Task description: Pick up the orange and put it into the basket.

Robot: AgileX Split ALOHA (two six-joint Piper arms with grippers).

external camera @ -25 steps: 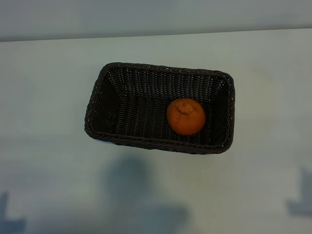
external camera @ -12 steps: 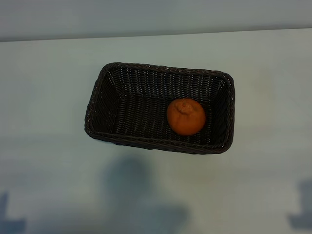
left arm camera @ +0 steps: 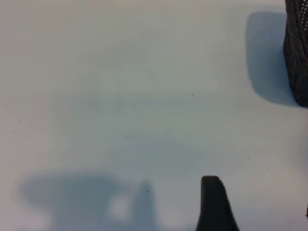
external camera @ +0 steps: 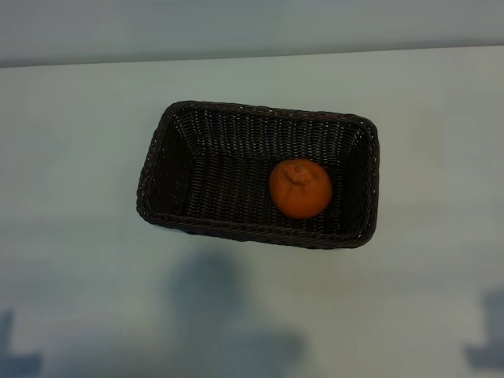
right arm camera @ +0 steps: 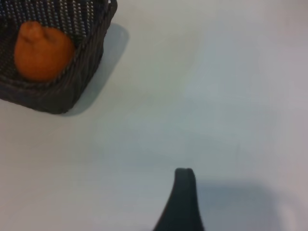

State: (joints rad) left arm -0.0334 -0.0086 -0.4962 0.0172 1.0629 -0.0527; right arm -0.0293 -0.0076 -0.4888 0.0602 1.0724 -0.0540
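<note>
I see a pale, smooth table (external camera: 79, 157). Directly on it stands only the basket (external camera: 161, 157), dark woven wicker, a little turned against the table's far edge. Soft shadows lie on the near part.

Pale, matte table (external camera: 79, 197) filling the scene from near edge to far, soft grey shadows (external camera: 228, 315) pooled on it at the near side, plain light wall (external camera: 252, 27) running along its far edge
</note>
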